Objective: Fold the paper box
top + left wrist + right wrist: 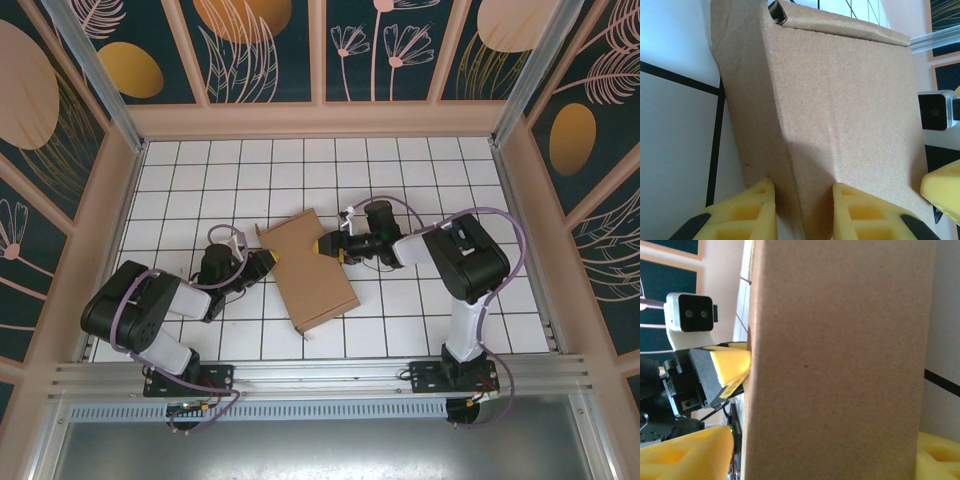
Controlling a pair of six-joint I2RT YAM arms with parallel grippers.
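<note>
**Currently: both arms on the paper box, mid-tabletop**

Top view: paper box lies at a slant on the white tiled tabletop, between the two arms. Its long sides run from far-left to near-right. The far end has a flap standing up. The near end shows a thin folded lip.

Left fingers meet the box at its left long edge, toward the far end. On the left wrist camera the fingers stand apart with a raised fold of cardboard running down between them. Can't tell if they actually pinch it. The box's top edge in that view is a rolled double fold with a hollow end.

Right fingers meet the opposite long edge, roughly across from the left ones. On the right wrist camera the fingers are spread wide, with a flat cardboard panel filling the span between them. Can't tell whether they are pressing on it. The left arm's wrist camera shows just past the panel's edge, close by.

Room to move:
- Bare tiles lie all along the far side up to the back wall.
- More bare tiles lie to the right and to the far left.
- On the near side, bare tiles separate the box's near corner from the metal rail.
</note>
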